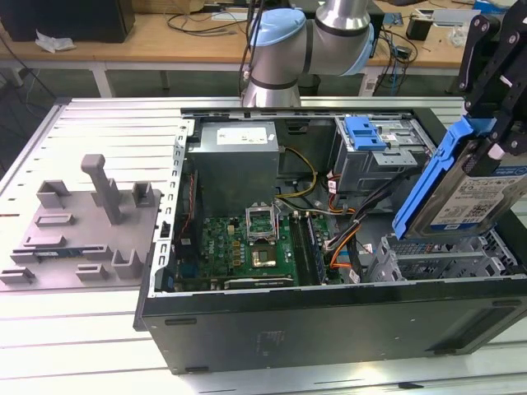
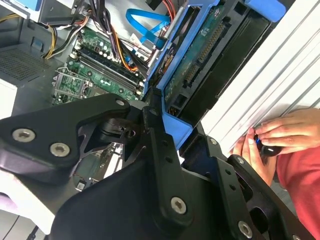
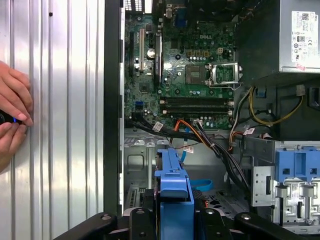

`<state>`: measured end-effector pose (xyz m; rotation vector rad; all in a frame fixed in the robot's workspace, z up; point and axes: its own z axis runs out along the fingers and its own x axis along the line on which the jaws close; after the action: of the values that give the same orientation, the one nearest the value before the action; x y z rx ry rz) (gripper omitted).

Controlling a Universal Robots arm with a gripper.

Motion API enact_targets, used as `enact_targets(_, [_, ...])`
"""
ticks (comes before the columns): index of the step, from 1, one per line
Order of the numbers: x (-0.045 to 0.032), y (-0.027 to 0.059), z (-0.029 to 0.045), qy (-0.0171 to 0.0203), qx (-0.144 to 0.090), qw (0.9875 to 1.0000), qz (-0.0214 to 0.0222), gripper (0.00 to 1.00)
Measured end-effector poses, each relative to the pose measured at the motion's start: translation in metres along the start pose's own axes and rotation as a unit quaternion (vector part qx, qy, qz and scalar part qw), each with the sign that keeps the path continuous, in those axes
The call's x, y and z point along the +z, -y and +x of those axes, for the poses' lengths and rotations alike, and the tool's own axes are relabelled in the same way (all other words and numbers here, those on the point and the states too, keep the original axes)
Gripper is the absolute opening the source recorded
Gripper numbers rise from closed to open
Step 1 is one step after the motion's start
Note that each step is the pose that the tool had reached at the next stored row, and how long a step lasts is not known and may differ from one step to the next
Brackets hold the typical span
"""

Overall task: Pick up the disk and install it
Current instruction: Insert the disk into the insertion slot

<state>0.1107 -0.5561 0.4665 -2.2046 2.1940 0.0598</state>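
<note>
The disk (image 1: 468, 188), a silver drive with a white-and-blue label in a blue carrier frame, hangs tilted on edge above the open computer case's corner at the exterior view's right. My gripper (image 1: 492, 136) is partly open around its upper end, black fingers holding the blue frame. In the second wrist view the disk (image 2: 202, 52) shows its underside and connector beyond my gripper (image 2: 162, 135). The first wrist view looks along the blue carrier edge (image 3: 173, 192), which is held over the metal drive bay (image 3: 145, 160).
The open computer case (image 1: 329, 317) holds a motherboard (image 1: 247, 243), a grey power supply (image 1: 235, 152), loose cables (image 1: 350, 230) and a drive cage with a blue latch (image 1: 366, 136). A grey fixture (image 1: 90, 214) lies at the exterior view's left. A person's hands (image 2: 272, 140) rest beside the case.
</note>
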Motion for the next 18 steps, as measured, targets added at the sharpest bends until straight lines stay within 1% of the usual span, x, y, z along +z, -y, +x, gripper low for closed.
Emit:
enact_targets(10, [0.0023, 0.0, 0.0009, -0.0001, 0.001, 1.0, 0.0001, 0.37])
enact_targets(18, [0.005, 0.0, 0.0011, 0.0, 0.013, 0.9999, 0.0007, 0.37])
